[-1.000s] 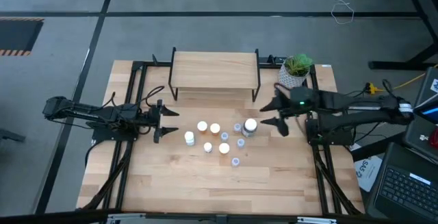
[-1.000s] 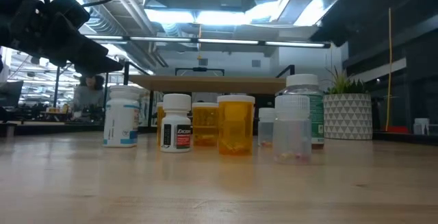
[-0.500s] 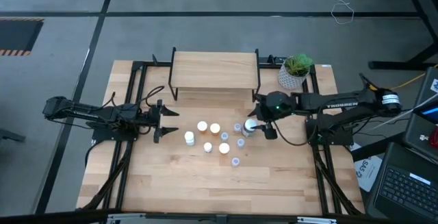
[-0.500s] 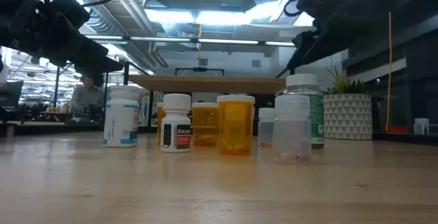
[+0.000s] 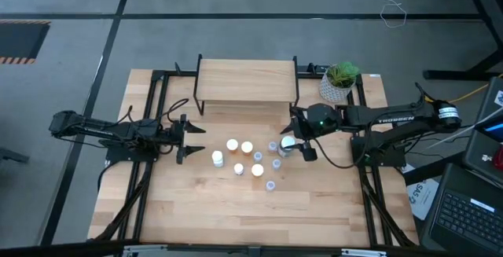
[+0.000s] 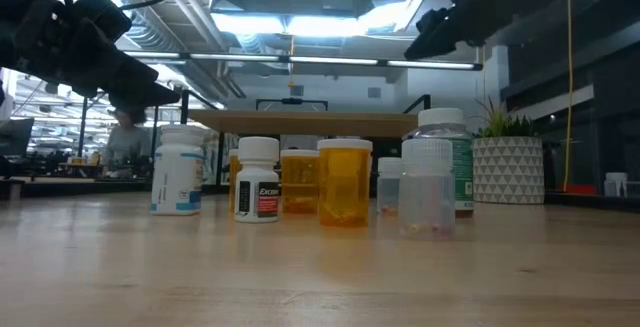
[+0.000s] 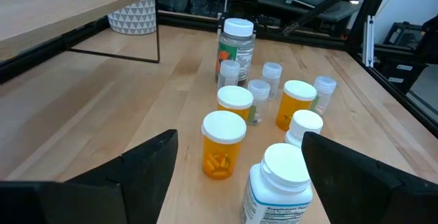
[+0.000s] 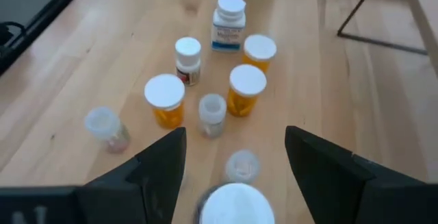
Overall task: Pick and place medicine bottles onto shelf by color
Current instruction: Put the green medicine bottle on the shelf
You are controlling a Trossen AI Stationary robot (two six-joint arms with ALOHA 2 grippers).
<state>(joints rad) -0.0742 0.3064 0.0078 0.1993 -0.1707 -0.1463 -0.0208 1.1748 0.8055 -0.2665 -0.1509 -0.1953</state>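
Note:
Several white-capped medicine bottles stand in a cluster at mid-table: orange ones (image 5: 247,148), tiny clear ones (image 5: 270,185), two white ones (image 5: 218,158) and a larger one with a green label (image 5: 287,145). The shelf (image 5: 247,80) stands behind them with a bare top. My right gripper (image 5: 298,136) is open and hovers over the green-label bottle, whose white cap (image 8: 233,203) shows between the fingers; in the low view the gripper (image 6: 450,17) is well above the bottle (image 6: 446,159). My left gripper (image 5: 193,141) is open and empty, left of the cluster, facing the bottles (image 7: 224,144).
A white pot with a green plant (image 5: 339,80) stands at the far right, beside the shelf. Black frame rails (image 5: 149,170) run along the table's left and right sides. Bare wood (image 5: 259,218) lies between the bottles and the near edge.
My right gripper has gone from the table's right side toward the left and now hovers over the green-label bottle. The bottles have stayed where they were.

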